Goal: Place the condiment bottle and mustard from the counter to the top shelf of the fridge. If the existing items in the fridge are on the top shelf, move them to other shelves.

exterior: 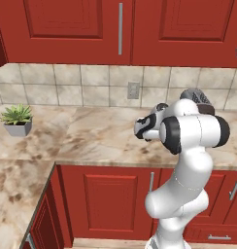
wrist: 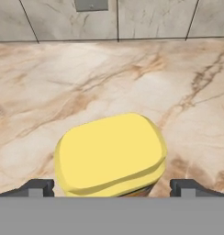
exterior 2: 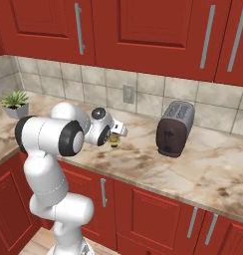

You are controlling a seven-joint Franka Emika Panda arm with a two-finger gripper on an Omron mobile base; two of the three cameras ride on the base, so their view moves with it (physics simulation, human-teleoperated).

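Observation:
The mustard [wrist: 111,153] is a squat yellow container standing on the beige marbled counter [wrist: 63,82]; the hand view looks down on its lid. My gripper [wrist: 111,188] is open, with one fingertip [wrist: 38,187] on each side of the mustard and clear of it. In the right base view the mustard [exterior 2: 113,141] peeks out under the hand, and my gripper [exterior 2: 117,134] hangs just above the counter [exterior 2: 203,169]. In the left base view the hand [exterior: 147,127] hovers over the counter [exterior: 91,131]. The condiment bottle, the fridge and the existing items are out of view.
A dark toaster [exterior 2: 176,129] stands on the counter right of the hand, near the tiled wall. A potted plant [exterior: 17,120] sits at the far left corner. Red wall cabinets [exterior: 67,29] hang above, and a wall outlet [exterior: 133,90] is behind the hand.

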